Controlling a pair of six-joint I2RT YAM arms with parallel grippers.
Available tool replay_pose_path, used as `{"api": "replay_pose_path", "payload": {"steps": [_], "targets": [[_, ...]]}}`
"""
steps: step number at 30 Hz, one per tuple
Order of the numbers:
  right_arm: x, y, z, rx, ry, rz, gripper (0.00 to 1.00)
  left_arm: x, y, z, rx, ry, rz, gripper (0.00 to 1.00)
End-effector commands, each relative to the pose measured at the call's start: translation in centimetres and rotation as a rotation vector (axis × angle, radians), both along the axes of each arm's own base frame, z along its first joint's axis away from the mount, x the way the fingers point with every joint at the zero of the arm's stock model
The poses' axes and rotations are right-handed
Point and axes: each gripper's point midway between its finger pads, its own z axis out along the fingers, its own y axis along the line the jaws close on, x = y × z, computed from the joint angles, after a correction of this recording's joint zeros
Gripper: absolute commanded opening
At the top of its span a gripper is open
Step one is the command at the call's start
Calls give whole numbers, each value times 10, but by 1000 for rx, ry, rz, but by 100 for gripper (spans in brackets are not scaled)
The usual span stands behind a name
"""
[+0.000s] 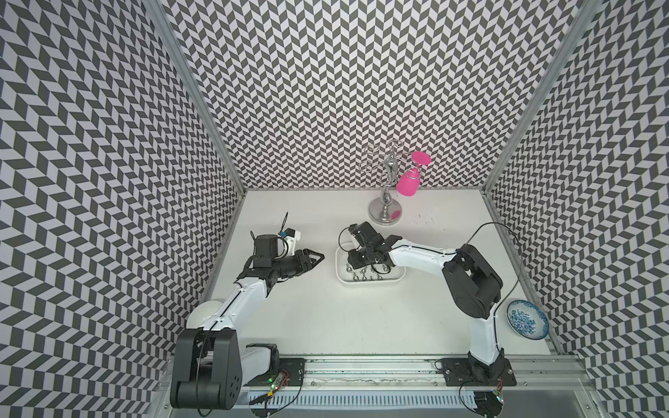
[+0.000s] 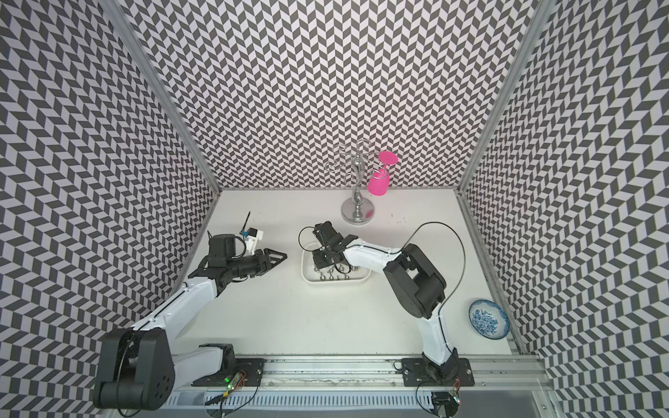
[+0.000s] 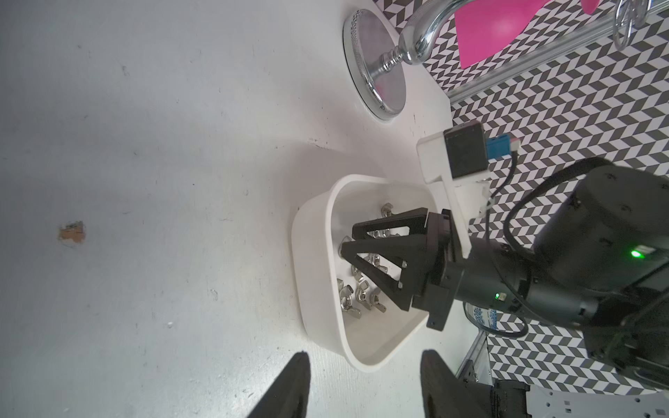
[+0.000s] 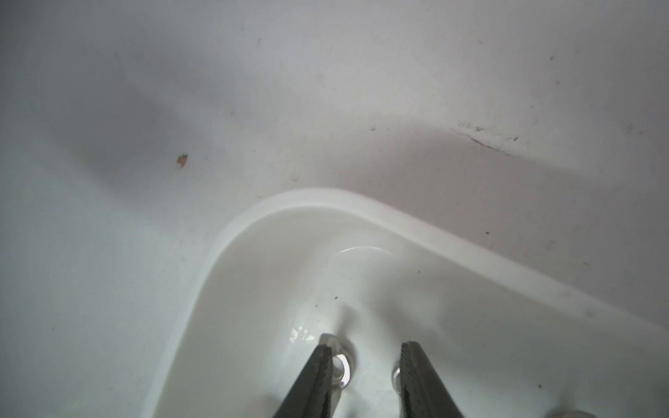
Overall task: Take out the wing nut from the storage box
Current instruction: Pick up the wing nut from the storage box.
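Note:
The storage box (image 1: 369, 283) (image 2: 333, 283) is a shallow white tray in mid-table, holding several loose metal wing nuts (image 1: 365, 278) (image 2: 329, 278) (image 3: 356, 296). My right gripper (image 1: 354, 258) (image 2: 320, 260) (image 3: 349, 240) (image 4: 368, 362) reaches down into the box near one corner of its rim (image 4: 325, 195). It is open, with bare tray floor showing in the gap. One wing nut (image 4: 342, 363) lies against the inner side of one finger, and a metal glint shows beside the other finger. Nothing is clamped. My left gripper (image 1: 320, 257) (image 2: 284, 257) (image 3: 365, 365) is open and empty, above the table left of the box (image 3: 311, 253).
A chrome glass rack (image 1: 385, 211) with a pink glass (image 1: 409, 182) hanging upside down stands behind the box. A blue-patterned bowl (image 1: 526, 320) sits at the right edge. A round white bowl (image 1: 202, 313) lies partly under my left arm. Patterned walls enclose three sides.

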Motion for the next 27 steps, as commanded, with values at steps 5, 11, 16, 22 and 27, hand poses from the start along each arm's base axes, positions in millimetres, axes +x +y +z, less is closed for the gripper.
{"api": "replay_pose_path", "payload": {"steps": [5,11,16,22,27], "targets": [[-9,18,10,26,-32,89,36,-4,0,1,-6,-4,-16,53],[-5,19,-2,-6,-31,89,35,-4,0,2,-5,-6,-15,53],[-1,21,-11,-24,-27,92,35,-4,0,1,-4,-2,-14,53],[1,22,-19,-32,-21,89,34,-2,0,1,-3,-4,-14,53],[0,20,-29,-49,-6,86,31,-1,0,0,0,-2,-14,53]]}}
